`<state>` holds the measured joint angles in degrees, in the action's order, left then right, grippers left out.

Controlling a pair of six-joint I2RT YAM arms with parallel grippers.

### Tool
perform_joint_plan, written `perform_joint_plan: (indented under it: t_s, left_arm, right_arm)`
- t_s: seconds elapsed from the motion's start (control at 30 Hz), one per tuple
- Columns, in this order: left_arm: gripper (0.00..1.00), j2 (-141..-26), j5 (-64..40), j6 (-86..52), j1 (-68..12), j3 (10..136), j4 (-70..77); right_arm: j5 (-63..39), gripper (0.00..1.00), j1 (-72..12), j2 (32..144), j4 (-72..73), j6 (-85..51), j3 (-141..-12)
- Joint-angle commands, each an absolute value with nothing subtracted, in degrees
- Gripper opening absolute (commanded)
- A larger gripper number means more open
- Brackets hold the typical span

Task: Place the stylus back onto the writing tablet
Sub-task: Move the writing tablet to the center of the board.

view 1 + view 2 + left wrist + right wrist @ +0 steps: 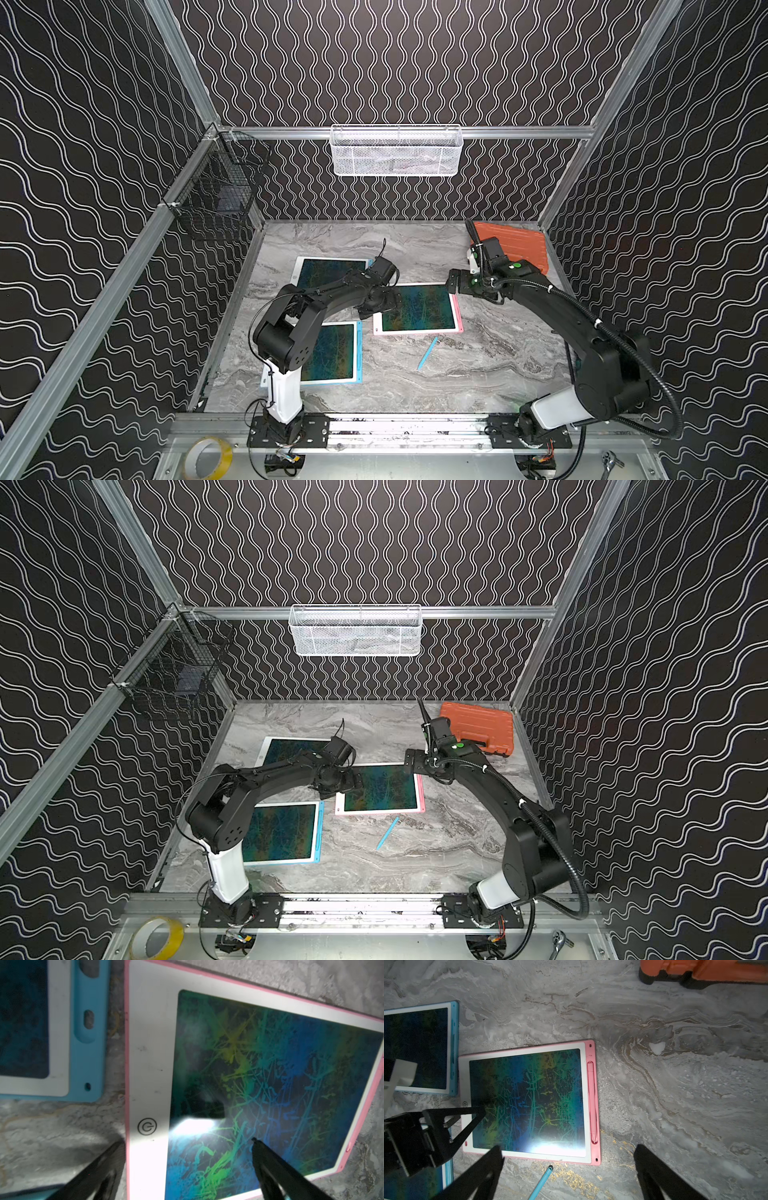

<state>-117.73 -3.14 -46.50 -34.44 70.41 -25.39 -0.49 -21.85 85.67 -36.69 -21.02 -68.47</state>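
The blue stylus (pixel 428 353) lay at 6 o'clock from the open right gripper (pixel 453 286), pointing toward 1 o'clock. The left gripper (pixel 187 1142) was open too.

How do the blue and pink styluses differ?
The blue stylus lies loose on the table; the pink stylus sits docked in the pink tablet's side slot. The blue stylus lies slanted to that tablet; the pink stylus runs along its edge. Both are slim pens.

Left arm (pixel 324 293): reaching forward, inward
Right arm (pixel 552 305): reaching forward, inward
Left gripper (pixel 187 1145): wide apart, empty
Right gripper (pixel 568 1148): wide apart, empty
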Motion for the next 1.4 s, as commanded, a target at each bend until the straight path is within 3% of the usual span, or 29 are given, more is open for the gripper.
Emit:
perform_joint_plan:
  t_s: [0.0,0.6,0.93,1.13,1.37]
  left_arm:
    - [0.98,-117.69,-4.24,-46.87,-34.17,68.58,-22.57]
    - [0.98,-118.06,-6.44,-41.99,-32.12,67.82,-20.57]
    - [0.95,-124.57,-6.35,-41.98,-34.62,74.55,-21.42]
    - [0.94,-124.97,-8.14,-43.23,-35.85,75.52,-20.61]
    - [0.94,-128.31,-9.27,-45.69,-40.69,80.97,-20.92]
  right_arm:
    - [-0.18,1.0,-21.98,84.64,-36.32,-20.75,-68.23]
    - [3.15,1.0,-21.75,81.78,-36.38,-19.08,-68.57]
    - [2.89,1.0,-21.05,85.34,-35.74,-18.54,-74.81]
    - [8.22,1.0,-19.88,82.99,-36.39,-15.47,-75.61]
    - [7.6,1.0,-17.65,80.99,-36.29,-15.51,-74.45]
